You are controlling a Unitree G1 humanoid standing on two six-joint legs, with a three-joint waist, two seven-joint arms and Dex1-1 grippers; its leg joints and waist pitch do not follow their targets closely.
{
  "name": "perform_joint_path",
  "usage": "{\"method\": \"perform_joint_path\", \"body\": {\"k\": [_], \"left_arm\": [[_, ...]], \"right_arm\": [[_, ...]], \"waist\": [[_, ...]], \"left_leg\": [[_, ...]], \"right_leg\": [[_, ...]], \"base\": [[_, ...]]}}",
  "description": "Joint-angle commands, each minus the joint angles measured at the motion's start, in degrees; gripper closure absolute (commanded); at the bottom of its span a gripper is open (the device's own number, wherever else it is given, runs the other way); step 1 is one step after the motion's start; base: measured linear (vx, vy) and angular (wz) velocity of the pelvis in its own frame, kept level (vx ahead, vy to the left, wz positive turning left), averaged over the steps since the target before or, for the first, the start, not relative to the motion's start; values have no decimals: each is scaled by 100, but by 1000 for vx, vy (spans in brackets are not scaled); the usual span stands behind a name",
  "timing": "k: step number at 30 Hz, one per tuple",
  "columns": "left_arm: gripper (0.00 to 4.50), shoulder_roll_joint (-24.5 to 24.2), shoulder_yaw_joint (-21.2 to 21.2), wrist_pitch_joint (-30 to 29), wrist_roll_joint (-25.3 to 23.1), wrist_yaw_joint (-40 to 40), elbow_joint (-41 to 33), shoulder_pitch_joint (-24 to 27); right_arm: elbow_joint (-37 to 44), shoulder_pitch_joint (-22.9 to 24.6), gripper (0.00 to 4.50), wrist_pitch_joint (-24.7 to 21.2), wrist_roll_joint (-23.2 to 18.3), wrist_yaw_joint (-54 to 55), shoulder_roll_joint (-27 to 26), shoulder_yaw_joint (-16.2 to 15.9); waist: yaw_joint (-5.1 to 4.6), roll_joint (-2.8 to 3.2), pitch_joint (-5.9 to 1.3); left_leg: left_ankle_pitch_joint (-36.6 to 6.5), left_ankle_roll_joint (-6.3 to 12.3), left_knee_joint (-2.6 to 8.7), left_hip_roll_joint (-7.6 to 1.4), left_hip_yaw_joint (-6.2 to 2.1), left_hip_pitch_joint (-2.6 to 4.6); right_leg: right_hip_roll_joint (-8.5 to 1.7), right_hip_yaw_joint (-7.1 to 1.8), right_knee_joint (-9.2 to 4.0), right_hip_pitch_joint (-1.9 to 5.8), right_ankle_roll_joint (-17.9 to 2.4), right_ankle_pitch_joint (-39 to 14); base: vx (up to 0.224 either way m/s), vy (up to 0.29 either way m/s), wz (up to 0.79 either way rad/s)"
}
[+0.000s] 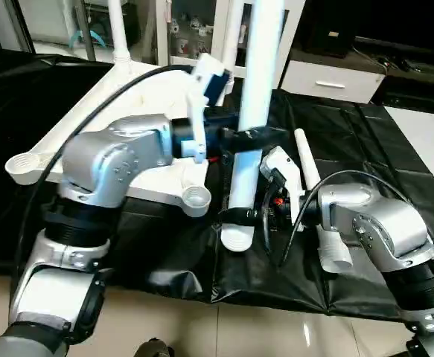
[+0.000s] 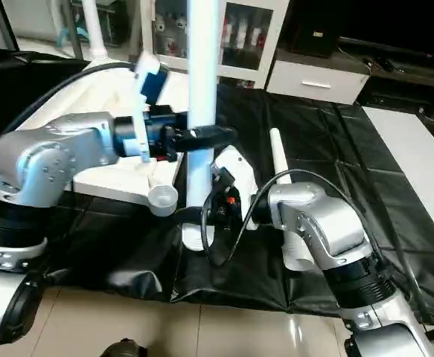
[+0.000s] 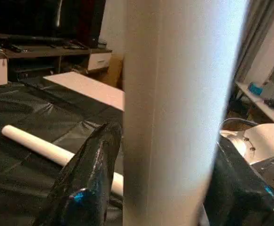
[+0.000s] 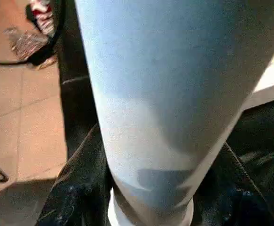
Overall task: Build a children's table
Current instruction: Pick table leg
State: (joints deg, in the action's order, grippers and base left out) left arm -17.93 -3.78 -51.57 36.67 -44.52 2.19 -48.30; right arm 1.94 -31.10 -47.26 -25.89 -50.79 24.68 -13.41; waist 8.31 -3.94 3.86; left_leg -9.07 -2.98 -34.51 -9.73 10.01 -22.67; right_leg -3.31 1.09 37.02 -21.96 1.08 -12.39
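i have the upright leg [image 1: 260,82] held in both claws: the left claw [image 1: 255,138] is clamped round its middle, the right claw [image 1: 265,216] round its lower end, each part open to the tube's width. its foot rests on the black-covered surface [image 1: 365,149], just right of the tabletop [image 1: 90,111], which lies upside down at the left with a near corner socket [image 1: 196,198] free. i judge the leg light, stiff and smooth, so liable to slip or swing; gripping low and mid-length suits it. a spare leg [image 1: 306,167] lies just right. the near edge of the surface is close; open room lies to the far right.
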Motion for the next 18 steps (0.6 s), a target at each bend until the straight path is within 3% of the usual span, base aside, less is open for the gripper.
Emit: {"method": "perform_joint_path", "body": {"k": [1,2,6,7,10,11,12,14,15,18], "left_arm": [[153,-41,153,-155,156,77,-191,109],[148,-43,169,-168,175,78,-214,124],[118,-33,406,-112,262,246,-478,333],[109,-41,497,-8,216,342,-549,400],[96,-58,932,156,339,500,-841,658],[91,-72,1091,160,362,615,-980,804],[91,-177,1161,367,-33,990,-1222,1196],[91,-318,926,788,-760,1384,-1415,1662],[91,-317,905,851,-828,1422,-1435,1720],[91,-66,778,1531,-1359,1880,-1601,2281]], "right_arm": [[20,17,262,1,-43,122,1,278],[17,22,262,5,-44,132,-2,291],[-113,40,262,65,-12,393,-83,507],[-203,25,262,113,44,575,-130,595],[-509,-31,262,323,298,1220,-269,874],[-571,-19,262,432,410,1475,-308,985],[-540,66,262,678,641,1989,-392,1201],[-232,233,262,856,847,2328,-440,1274],[-179,258,262,869,863,2355,-446,1271],[298,581,262,1229,1154,2585,-475,1123]], "waist": [[4,117,-435],[4,96,-432],[-5,122,-434],[2,164,-433],[-24,161,-432],[-26,187,-430],[-35,153,-421],[-34,158,-420],[-36,162,-430],[-30,222,-410]], "left_leg": [[-1175,-473,415,-305,-120,202],[-1185,-468,419,-303,-116,205],[-1206,-483,424,-311,-119,203],[-1261,-499,416,-298,-116,221],[-1373,-606,430,-300,-116,225],[-1386,-641,431,-304,-121,223],[-1369,-662,449,-314,-126,197],[-1341,-636,460,-322,-127,194],[-1292,-596,447,-311,-116,204],[-1502,-609,479,-333,-140,213]], "right_leg": [[-451,-177,-399,197,-1293,-357],[-444,-174,-404,191,-1289,-366],[-453,-173,-399,183,-1318,-324],[-442,-174,-408,171,-1294,-392],[-446,-172,-424,170,-1280,-494],[-446,-173,-405,159,-1282,-487],[-448,-179,-429,177,-1205,-488],[-442,-185,-439,180,-1052,-516],[-425,-196,-440,174,-884,-528],[-427,-192,-498,147,-769,-734]], "base": [[0,0,0],[0,0,0],[0,0,0],[0,0,0],[0,0,0],[0,0,0],[0,0,0],[0,0,0],[0,0,0],[0,0,0]]}}
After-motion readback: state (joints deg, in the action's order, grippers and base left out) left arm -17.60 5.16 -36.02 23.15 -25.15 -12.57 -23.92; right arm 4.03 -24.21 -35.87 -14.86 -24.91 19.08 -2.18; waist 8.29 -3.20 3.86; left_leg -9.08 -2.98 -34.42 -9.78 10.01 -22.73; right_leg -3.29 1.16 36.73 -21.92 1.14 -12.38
